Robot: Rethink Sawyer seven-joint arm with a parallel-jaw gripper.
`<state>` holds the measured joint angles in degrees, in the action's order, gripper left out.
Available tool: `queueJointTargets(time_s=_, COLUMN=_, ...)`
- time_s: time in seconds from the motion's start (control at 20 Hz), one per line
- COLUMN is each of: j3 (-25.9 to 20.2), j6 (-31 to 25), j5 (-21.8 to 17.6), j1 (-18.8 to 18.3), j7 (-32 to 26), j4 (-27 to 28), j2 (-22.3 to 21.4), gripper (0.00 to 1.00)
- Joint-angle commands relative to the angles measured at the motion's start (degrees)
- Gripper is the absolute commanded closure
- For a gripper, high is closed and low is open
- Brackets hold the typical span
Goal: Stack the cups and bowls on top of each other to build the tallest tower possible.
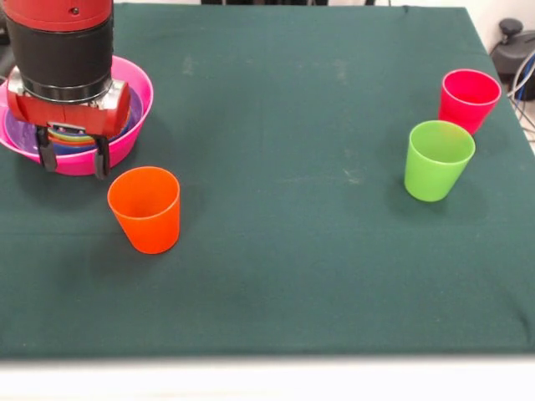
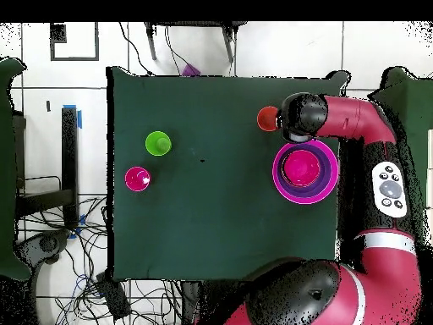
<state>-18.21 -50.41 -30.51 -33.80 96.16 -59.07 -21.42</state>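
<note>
Hovering released in front of the tower (image 1: 125,138), the hand (image 1: 73,159) hides nested bowls that overhead shows; no legible writing.

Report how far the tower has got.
Done: the bowls sit nested in the pink bowl, forming the tower. In hand: the gripper hangs open in front of the tower's near rim, holding nothing, beside the orange cup. Left: all three cups stand apart on the table, the green cup and red-pink cup across it.
</note>
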Motion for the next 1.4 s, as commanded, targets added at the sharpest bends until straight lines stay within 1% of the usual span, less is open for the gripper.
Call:
queueJointTargets(time_s=0.05, j3=-2.82, j6=-0.48, j5=2.67, j1=-2.79, j7=-5.75, j4=-5.18, j2=-1.89, gripper=0.00)
queueJointTargets(time_s=0.15, j3=-3.16, j6=1.26, j5=3.09, j1=-3.26, j7=-5.30, j4=-6.33, j2=-2.35, gripper=0.00)
queueJointTargets(time_s=0.25, j3=-3.45, j6=2.51, j5=3.83, j1=-3.35, j7=-4.04, j4=-6.32, j2=-2.01, gripper=0.00)
queueJointTargets(time_s=0.4, j3=-3.15, j6=1.39, j5=3.80, j1=-1.87, j7=-3.54, j4=-3.54, j2=-0.55, gripper=0.00)
queueJointTargets(time_s=0.75, j3=-2.45, j6=4.03, j5=3.60, j1=-0.95, j7=-1.77, j4=-5.26, j2=-0.33, gripper=0.00)
queueJointTargets(time_s=0.85, j3=-3.24, j6=4.83, j5=4.14, j1=-1.38, j7=-2.48, j4=-6.21, j2=-0.22, gripper=0.00)
queueJointTargets(time_s=0.95, j3=-3.34, j6=6.04, j5=4.59, j1=-1.18, j7=-1.28, j4=-6.31, j2=0.15, gripper=0.00)
queueJointTargets(time_s=1.15, j3=-3.35, j6=4.00, j5=5.21, j1=0.27, j7=-0.90, j4=-3.06, j2=1.77, gripper=0.00)
queueJointTargets(time_s=1.25, j3=-3.27, j6=3.39, j5=5.27, j1=0.64, j7=-1.36, j4=-2.18, j2=2.27, gripper=0.00)
queueJointTargets(time_s=1.4, j3=-3.33, j6=4.17, j5=5.33, j1=0.77, j7=-1.59, j4=-2.15, j2=2.65, gripper=0.00)
